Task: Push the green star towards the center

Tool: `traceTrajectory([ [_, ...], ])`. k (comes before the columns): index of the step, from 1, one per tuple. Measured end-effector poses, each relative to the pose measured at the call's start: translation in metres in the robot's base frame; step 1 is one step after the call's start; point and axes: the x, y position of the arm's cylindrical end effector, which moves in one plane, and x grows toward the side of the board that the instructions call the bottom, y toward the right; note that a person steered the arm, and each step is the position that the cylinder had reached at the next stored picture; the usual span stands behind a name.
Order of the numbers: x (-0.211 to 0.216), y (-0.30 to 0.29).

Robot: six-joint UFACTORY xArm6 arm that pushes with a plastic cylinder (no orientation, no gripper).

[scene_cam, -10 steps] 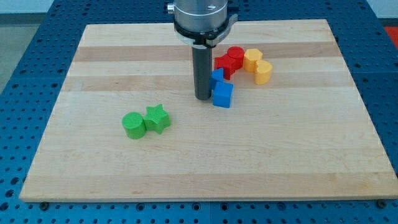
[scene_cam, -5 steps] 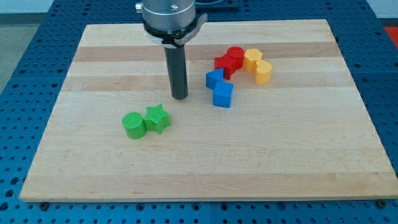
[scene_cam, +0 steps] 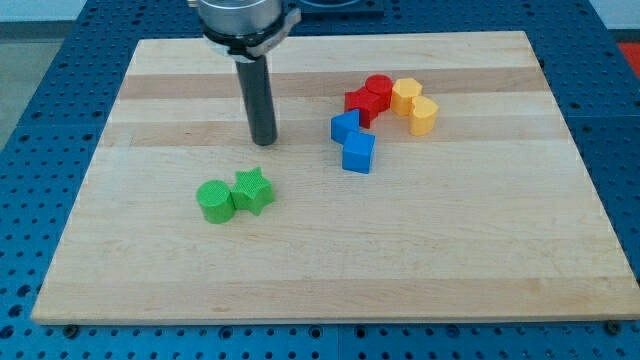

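The green star (scene_cam: 253, 190) lies on the wooden board (scene_cam: 320, 250), left of the middle. A green cylinder (scene_cam: 214, 201) touches its left side. My tip (scene_cam: 263, 141) rests on the board above the star, a short way toward the view's top, apart from it. The dark rod rises from the tip to the silver mount at the view's top edge.
Two blue blocks (scene_cam: 346, 127) (scene_cam: 358, 153) sit right of my tip. Further up and right are a red star (scene_cam: 358, 104), a red cylinder (scene_cam: 378, 92) and two yellow blocks (scene_cam: 405, 95) (scene_cam: 424, 115), clustered together.
My tip has slid leftward from beside the blue blocks to a spot above the green star. No block has moved.
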Motion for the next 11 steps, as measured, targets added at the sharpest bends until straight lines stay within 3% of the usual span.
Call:
traceTrajectory([
  [2,0.053,-0.049],
  [4,0.086,-0.045],
  [7,0.098,0.052],
  [9,0.13,0.097],
  [11,0.13,0.129],
])
